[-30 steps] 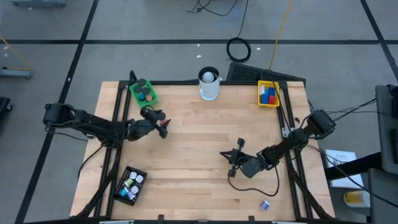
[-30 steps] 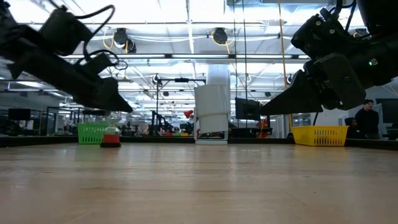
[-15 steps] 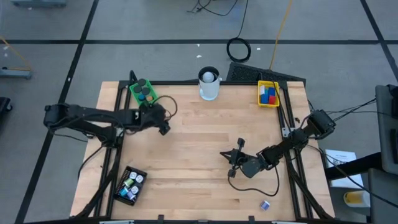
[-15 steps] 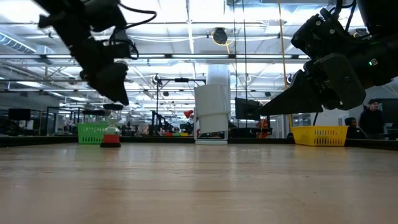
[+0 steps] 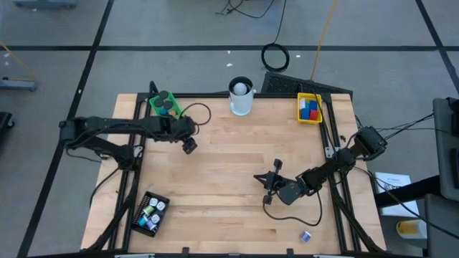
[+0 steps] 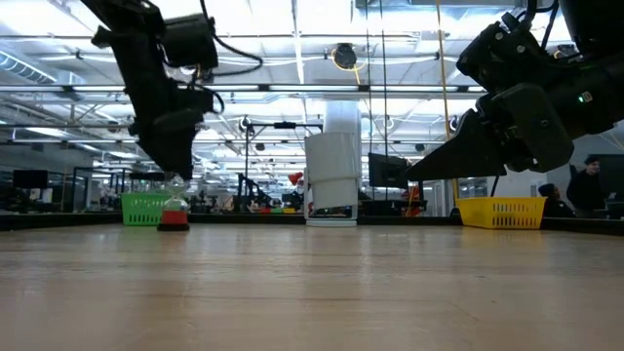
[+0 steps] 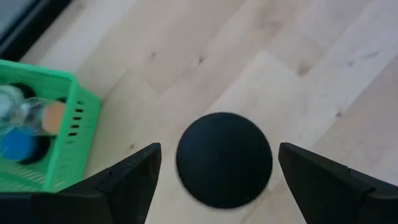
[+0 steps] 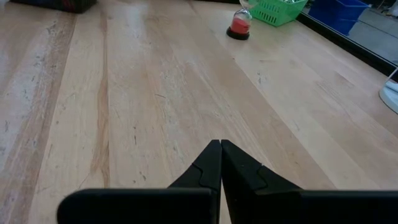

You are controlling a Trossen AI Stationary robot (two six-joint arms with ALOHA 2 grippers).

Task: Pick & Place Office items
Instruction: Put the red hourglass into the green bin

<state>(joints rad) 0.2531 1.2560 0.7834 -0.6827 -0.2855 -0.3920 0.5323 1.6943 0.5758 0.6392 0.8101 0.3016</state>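
Note:
A small office item with a black round top (image 7: 224,158), a clear middle and a red lower part (image 8: 239,25) stands upright on the table, next to the green tray (image 5: 165,106). My left gripper (image 5: 188,145) hangs open just above it, pointing steeply down. Its fingers (image 7: 134,177) stand on either side of the black top without touching it. My right gripper (image 8: 221,146) is shut and holds nothing, low over the table's right half (image 5: 269,185). A small white-and-blue piece (image 5: 305,236) lies near the front edge.
The green tray holds round caps (image 7: 15,146). A tall white cup (image 5: 242,97) stands at the far edge, with a yellow tray (image 5: 309,107) of blue and red blocks at the far right. A black tray (image 5: 149,213) with small pieces sits near the front left.
My left gripper has tipped from nearly level to steeply downward, and its wrist has swung toward the far edge. Its fingertips stay over the black-topped item and remain open. The item has not moved.

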